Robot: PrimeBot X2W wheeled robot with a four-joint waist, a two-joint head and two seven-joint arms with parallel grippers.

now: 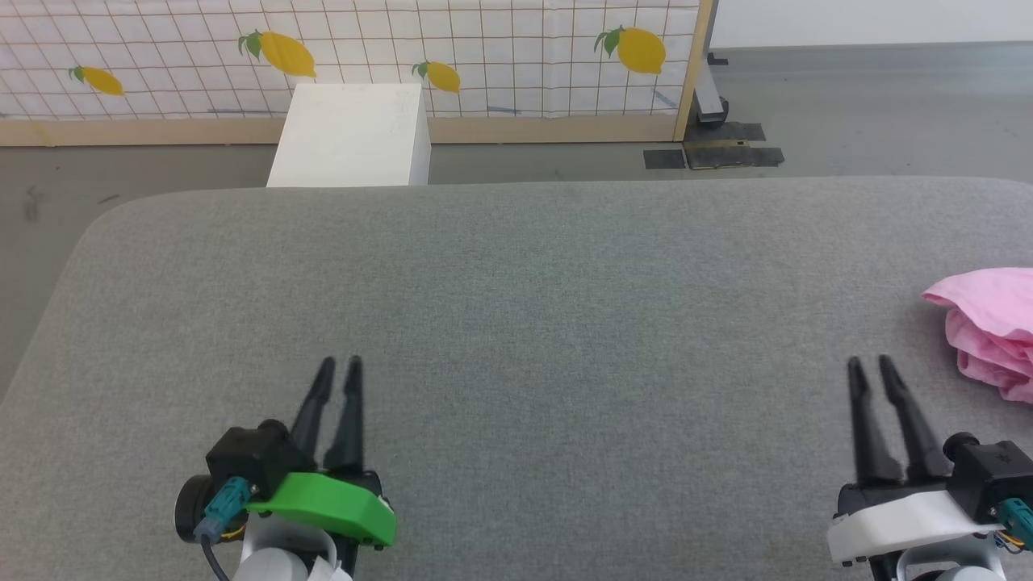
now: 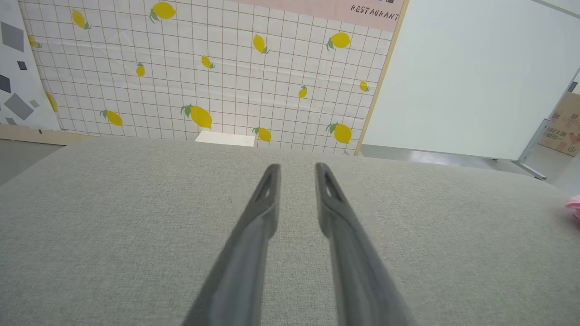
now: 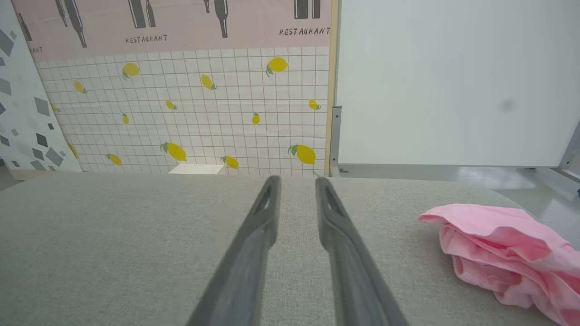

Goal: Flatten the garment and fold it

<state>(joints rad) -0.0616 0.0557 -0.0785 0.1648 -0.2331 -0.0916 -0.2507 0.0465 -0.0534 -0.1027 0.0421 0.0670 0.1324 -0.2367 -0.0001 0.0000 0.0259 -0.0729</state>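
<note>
The garment (image 1: 993, 327) is a crumpled heap of light pink cloth at the right edge of the grey table (image 1: 516, 290), partly cut off by the head view. It also lies at the right of the right wrist view, garment (image 3: 503, 251); a sliver shows at garment (image 2: 574, 206). Its waistband and label are hidden in the folds. My right gripper (image 1: 867, 365) rests open and empty a little left of the garment, also seen as right gripper (image 3: 297, 181). My left gripper (image 1: 340, 365) stands open and empty at the lower left, left gripper (image 2: 297, 168).
A white box (image 1: 351, 135) stands on the floor beyond the table's far edge, before a lemon-patterned partition (image 1: 347, 48). The partition's post and foot (image 1: 710, 105) stand at the back right.
</note>
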